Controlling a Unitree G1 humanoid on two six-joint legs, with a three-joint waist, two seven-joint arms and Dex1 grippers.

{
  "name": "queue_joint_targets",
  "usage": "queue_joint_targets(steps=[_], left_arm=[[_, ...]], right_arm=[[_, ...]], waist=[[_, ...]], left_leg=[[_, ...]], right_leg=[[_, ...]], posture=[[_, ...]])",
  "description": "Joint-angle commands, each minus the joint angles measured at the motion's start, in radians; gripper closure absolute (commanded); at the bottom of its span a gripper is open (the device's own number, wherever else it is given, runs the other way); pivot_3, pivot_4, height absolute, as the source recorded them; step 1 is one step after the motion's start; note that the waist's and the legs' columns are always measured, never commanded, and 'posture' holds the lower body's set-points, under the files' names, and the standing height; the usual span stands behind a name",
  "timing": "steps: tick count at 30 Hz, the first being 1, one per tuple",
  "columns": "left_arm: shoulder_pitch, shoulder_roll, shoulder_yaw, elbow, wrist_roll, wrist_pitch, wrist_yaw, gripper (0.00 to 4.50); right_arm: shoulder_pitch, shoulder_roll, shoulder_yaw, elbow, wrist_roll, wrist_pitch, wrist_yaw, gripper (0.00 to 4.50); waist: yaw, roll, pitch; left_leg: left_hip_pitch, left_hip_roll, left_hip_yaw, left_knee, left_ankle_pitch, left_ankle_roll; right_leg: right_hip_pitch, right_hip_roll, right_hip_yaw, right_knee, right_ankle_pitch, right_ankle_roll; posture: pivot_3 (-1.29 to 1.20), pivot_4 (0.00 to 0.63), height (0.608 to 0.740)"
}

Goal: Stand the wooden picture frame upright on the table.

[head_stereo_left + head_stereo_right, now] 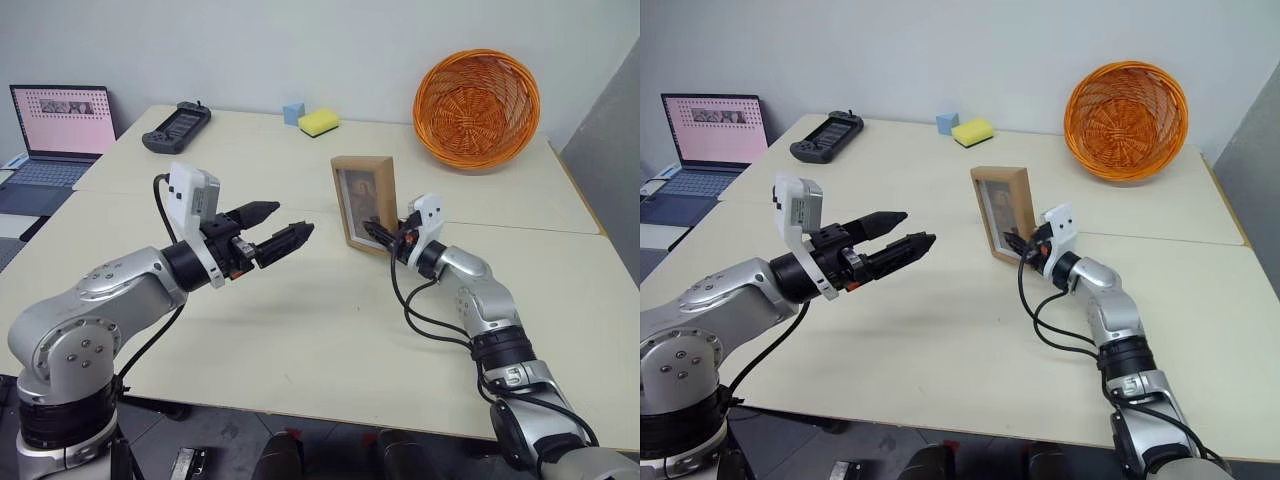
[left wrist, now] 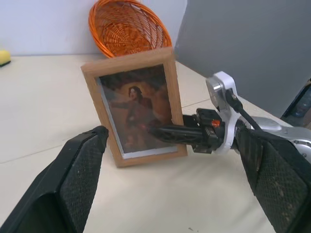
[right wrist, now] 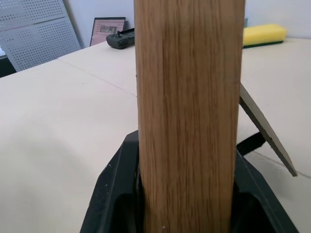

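From the head, the frame [image 1: 363,202] is held tilted over the cream table [image 1: 300,320], the right gripper [image 1: 385,238] clamping its edge and hiding the lower corner; the left gripper [image 1: 268,232] hangs spread and empty beside it. The left wrist shows the portrait partly covered by a black finger [image 2: 170,132], grey wall behind. At the right wrist, the frame's wooden edge blocks the table, its prop leg [image 3: 265,128] angled out behind.

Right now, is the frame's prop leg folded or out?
Out: the prop leg angles away from the wooden picture frame toward the table.
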Motion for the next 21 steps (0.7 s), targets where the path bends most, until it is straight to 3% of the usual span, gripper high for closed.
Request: queue_joint_targets(steps=[1, 7, 21], left_arm=[[-0.029, 0.016, -0.006, 0.010, -0.003, -0.016, -0.020, 0.04], [-0.040, 0.021, -0.018, 0.022, -0.010, -0.008, -0.029, 0.04], [-0.032, 0.007, -0.028, 0.006, -0.041, 0.001, 0.011, 0.04]], right_arm=[[0.059, -0.016, -0.002, -0.040, -0.020, 0.026, -0.011, 2.92], [0.107, -0.021, 0.000, -0.068, -0.030, 0.052, -0.009, 2.92], [0.051, 0.000, -0.044, 0.007, -0.001, 0.137, -0.018, 2.92]], waist=[[0.000, 0.000, 0.000], [0.001, 0.000, 0.000], [-0.005, 0.000, 0.000]], left_leg=[[0.000, 0.000, 0.000, 0.000, 0.000, 0.000], [0.000, 0.000, 0.000, 0.000, 0.000, 0.000], [0.001, 0.001, 0.000, 0.000, 0.000, 0.000]], right_leg=[[0.000, 0.000, 0.000, 0.000, 0.000, 0.000], [0.000, 0.000, 0.000, 0.000, 0.000, 0.000], [0.000, 0.001, 0.000, 0.000, 0.000, 0.000]], posture=[[0.00, 0.150, 0.740], [0.00, 0.150, 0.740], [0.00, 0.150, 0.740]])
